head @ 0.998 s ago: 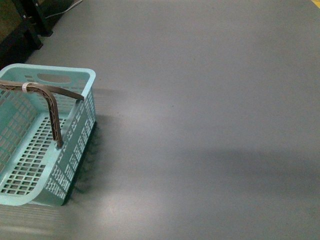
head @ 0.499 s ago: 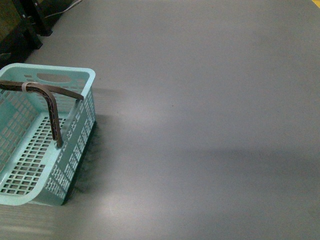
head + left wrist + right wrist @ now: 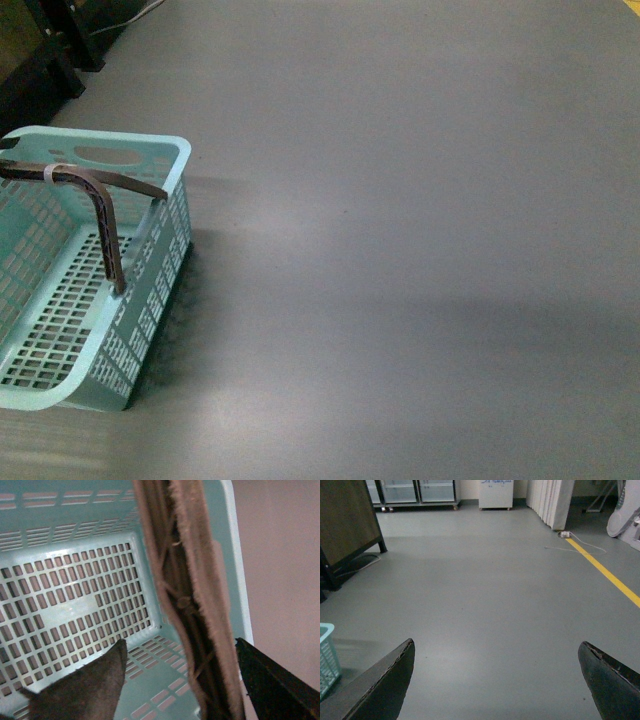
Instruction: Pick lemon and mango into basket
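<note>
Over one basket (image 3: 150, 290), left pincer (image 3: 180, 642) gapes, seemingly astride a handle (image 3: 190, 580); right pincer (image 3: 496, 644) gapes too.

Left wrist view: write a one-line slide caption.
Open left gripper above the light turquoise slotted plastic basket, grey-brown hinged handle between its fingers; no fruit visible.

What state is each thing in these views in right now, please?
Light turquoise slotted plastic basket: upright on the grey floor, no fruit in its visible part.
Grey-brown hinged handle: raised over the basket.
Left gripper: open, the handle between its fingers.
Right gripper: open, holding nothing.
</note>
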